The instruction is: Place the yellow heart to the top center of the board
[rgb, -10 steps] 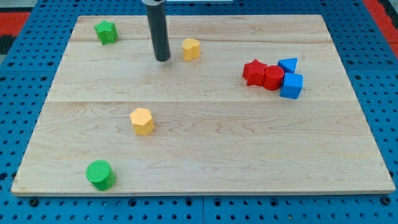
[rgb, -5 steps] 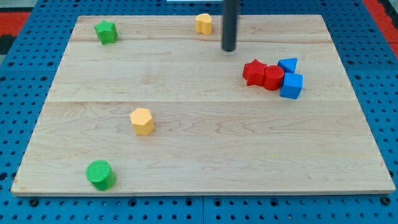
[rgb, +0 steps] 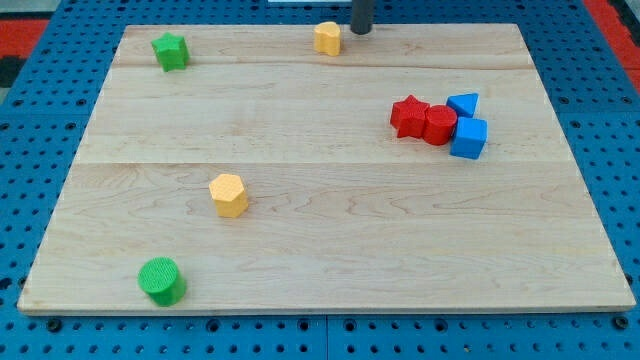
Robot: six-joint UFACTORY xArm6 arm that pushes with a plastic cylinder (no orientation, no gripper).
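Observation:
The yellow heart (rgb: pixel 327 38) sits near the top edge of the wooden board (rgb: pixel 320 250), about at its centre. My tip (rgb: pixel 360 31) is at the board's top edge, just to the right of the heart, with a small gap between them. Only the rod's lowest part shows at the view's top.
A green star (rgb: pixel 170 50) is at the top left. A yellow hexagon (rgb: pixel 229 194) lies left of centre. A green cylinder (rgb: pixel 161 281) is at the bottom left. At the right, a red star (rgb: pixel 408 115), red cylinder (rgb: pixel 439 124), blue triangle (rgb: pixel 463 103) and blue cube (rgb: pixel 469 138) cluster together.
The yellow heart has moved from the upper middle up and right to the top edge. My tip crossed from its left to its right and then moved up.

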